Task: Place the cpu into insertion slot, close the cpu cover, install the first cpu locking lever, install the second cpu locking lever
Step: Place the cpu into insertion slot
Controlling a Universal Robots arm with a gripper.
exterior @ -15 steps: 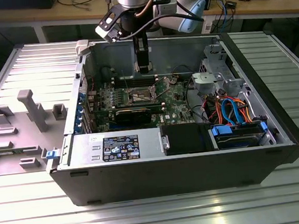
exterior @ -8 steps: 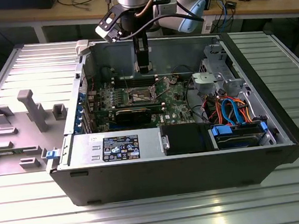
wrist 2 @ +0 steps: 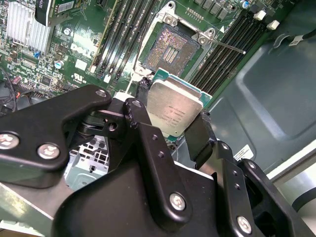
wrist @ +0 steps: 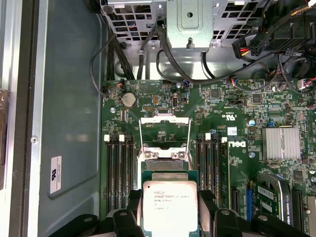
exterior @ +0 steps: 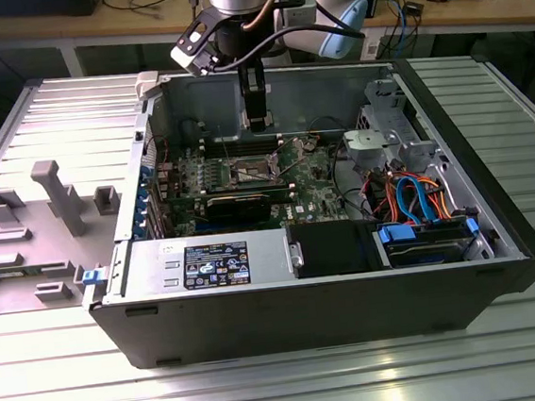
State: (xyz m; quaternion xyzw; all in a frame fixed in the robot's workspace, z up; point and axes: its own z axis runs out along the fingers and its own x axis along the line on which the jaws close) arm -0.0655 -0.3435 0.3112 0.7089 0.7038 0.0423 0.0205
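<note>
The cpu is a flat square chip with a silver-grey top and a green edge. My gripper is shut on it, with black fingers on two opposite sides. In the first wrist view the cpu hangs in my gripper above the motherboard, just short of the insertion slot, and hides part of it. The slot's dark contact field lies bare. The cpu cover stands raised, with thin lever rods beside it. In the exterior view my gripper hangs inside the open case above the insertion slot.
Memory slots flank the socket on both sides. A long black expansion card lies in front of it. A power supply box and a drive cage with blue and orange cables fill the case front. A grey fixture stands outside at the exterior view's left.
</note>
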